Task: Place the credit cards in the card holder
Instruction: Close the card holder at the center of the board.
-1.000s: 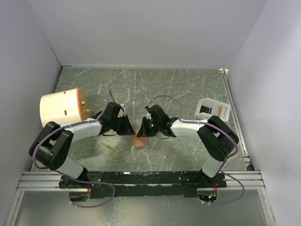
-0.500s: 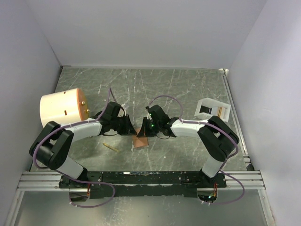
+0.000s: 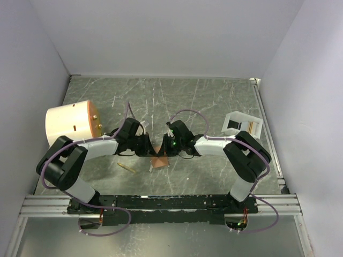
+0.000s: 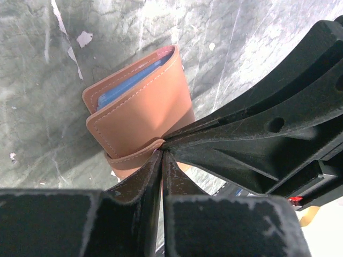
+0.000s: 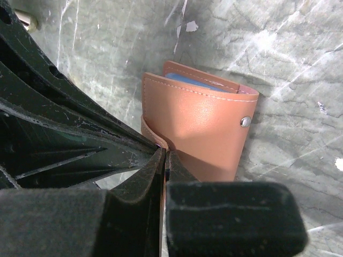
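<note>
The card holder (image 4: pixel 142 110) looks like tan leather or an imitation of it, smooth with a soft satin sheen, its edges sewn in pale thread. A small bright metal snap stud (image 5: pixel 245 122) sits in one flap. The credit card (image 4: pixel 133 80) edge showing inside is smooth pale blue plastic. The left gripper (image 4: pixel 162 152) and right gripper (image 5: pixel 166 155) are matt black plastic, slightly grainy, scuffed with grey scratches. The table (image 3: pixel 214 101) is a grey-green marbled surface with white veins and chips, faintly glossy. The cylinder (image 3: pixel 69 124) is matt cream, the tray (image 3: pixel 241 124) white plastic, the rail (image 3: pixel 48 206) brushed metal
</note>
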